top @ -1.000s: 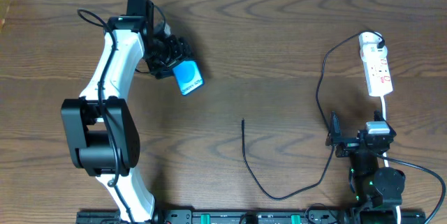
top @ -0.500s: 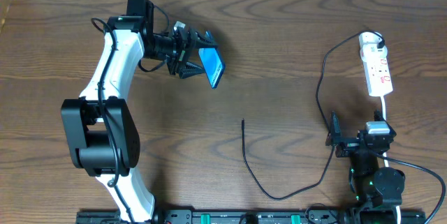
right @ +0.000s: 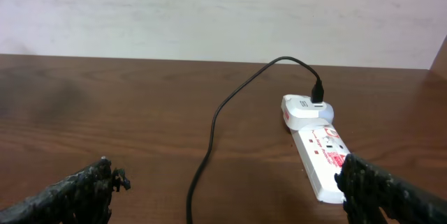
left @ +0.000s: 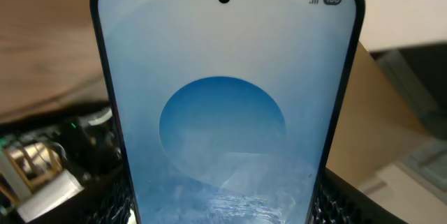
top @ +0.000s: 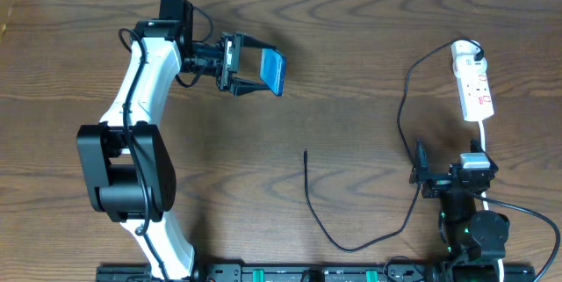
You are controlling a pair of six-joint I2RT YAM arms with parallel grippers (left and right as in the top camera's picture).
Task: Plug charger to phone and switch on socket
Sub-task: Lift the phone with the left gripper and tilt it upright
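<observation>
My left gripper [top: 255, 73] is shut on the phone [top: 273, 73], held up off the table at the upper left, screen turned on edge to the overhead camera. The phone's blue screen [left: 227, 105] fills the left wrist view between the fingers. The charger cable [top: 351, 245] lies on the table, its free tip [top: 306, 153] pointing up at centre; it runs right and up to the socket [top: 473, 84], a white power strip at the far right. My right gripper [top: 450, 179] is open and empty, low at the right, with the cable [right: 209, 140] and socket [right: 318, 151] ahead of it.
The socket's white cord [top: 485, 133] runs down towards the right arm's base. The table's far edge and a pale wall [right: 223, 8] lie behind the socket. A rail with fittings [top: 290, 273] runs along the near edge.
My left gripper has lifted the phone and carried it right, rotating it from screen-up to nearly edge-on. The right arm and the cable have not moved.
</observation>
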